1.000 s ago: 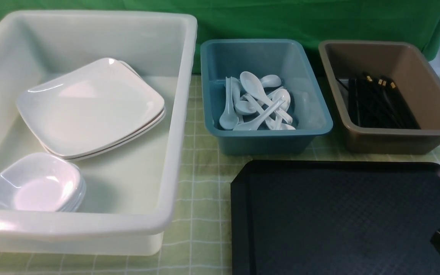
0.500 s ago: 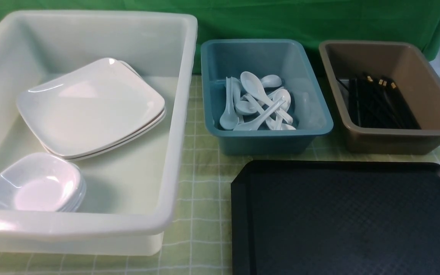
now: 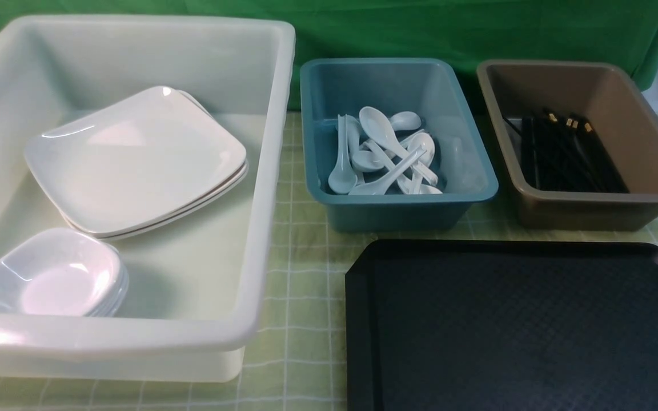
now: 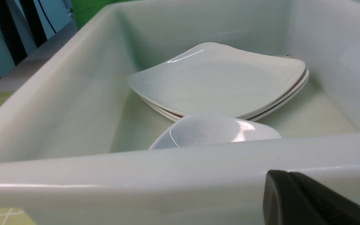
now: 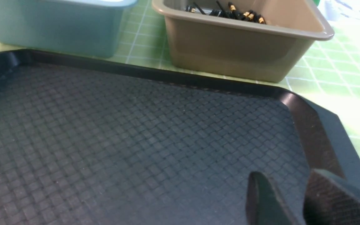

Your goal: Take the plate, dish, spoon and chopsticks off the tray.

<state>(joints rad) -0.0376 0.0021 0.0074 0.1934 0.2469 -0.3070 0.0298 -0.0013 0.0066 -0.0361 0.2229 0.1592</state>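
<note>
Gone from the front view's lower right corner, the right gripper (image 5: 292, 200) hovers with jaws parted and holding nothing over the bare, textured black tray (image 3: 512, 331), whose low rim fronts the teal and brown bins, while the left gripper (image 4: 308, 200) is closed and holding nothing.

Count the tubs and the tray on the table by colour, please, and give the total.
White tub: 1
Teal tub: 1
Brown tub: 1
Black tray: 1
Total: 4
</note>
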